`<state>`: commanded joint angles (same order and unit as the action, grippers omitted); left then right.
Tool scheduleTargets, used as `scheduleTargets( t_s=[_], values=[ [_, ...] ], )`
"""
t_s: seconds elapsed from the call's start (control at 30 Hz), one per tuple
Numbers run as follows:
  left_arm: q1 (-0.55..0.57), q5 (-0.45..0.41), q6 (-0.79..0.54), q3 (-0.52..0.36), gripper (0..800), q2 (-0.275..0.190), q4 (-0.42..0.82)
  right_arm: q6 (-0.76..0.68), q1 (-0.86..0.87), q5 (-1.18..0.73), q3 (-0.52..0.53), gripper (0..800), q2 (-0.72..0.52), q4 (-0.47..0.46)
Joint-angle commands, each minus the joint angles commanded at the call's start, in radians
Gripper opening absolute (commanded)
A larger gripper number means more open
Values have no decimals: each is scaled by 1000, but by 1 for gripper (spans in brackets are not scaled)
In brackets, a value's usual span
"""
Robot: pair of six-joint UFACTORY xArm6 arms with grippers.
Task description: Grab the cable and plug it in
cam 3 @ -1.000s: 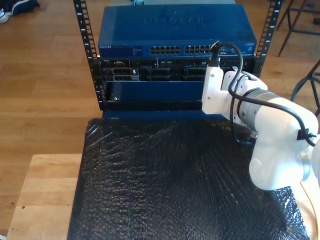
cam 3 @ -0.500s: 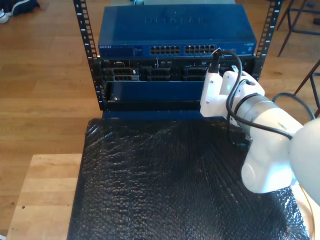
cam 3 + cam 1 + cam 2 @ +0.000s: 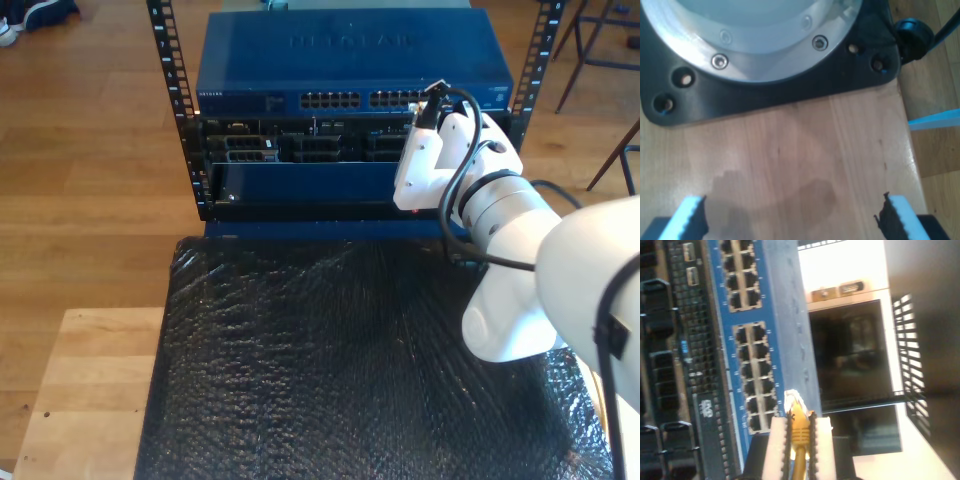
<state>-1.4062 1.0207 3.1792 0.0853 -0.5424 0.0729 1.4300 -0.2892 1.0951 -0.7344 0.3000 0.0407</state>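
Yellow cable (image 3: 799,432) is clamped between our second gripper's (image 3: 799,437) pads, clear plug just short of the blue switch's (image 3: 355,62) port rows; that arm reaches in from the exterior view's right. Our first gripper (image 3: 790,220) hangs with jaws apart over a wooden tabletop (image 3: 805,165). Black bubble wrap (image 3: 330,370) fronts the rack.

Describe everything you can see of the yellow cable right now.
The cable is thin and yellow, ending in a small clear-yellowish plastic plug. My second gripper is shut on it just behind the plug, its pale fingers pressing the yellow boot from both sides. The plug tip sticks out past the fingertips, close to the port rows of the blue switch, not seated in any port. How the cable trails behind the gripper cannot be seen.
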Motion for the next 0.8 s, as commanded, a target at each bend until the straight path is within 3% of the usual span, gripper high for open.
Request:
scheduleTargets(
  t_s=[0.17, 0.33, 0.8],
  values=[
    [0, 0, 2, 0, 800, 0, 0, 25, -2, 55, -2, 0, 51, 48],
    [0, 0, 2, 0, 800, 0, 0, 74, -6, 101, -29, 0, 97, 152],
    [0, 0, 0, 0, 800, 0, 0, 104, -52, 169, -54, 0, 149, 232]
  ],
)
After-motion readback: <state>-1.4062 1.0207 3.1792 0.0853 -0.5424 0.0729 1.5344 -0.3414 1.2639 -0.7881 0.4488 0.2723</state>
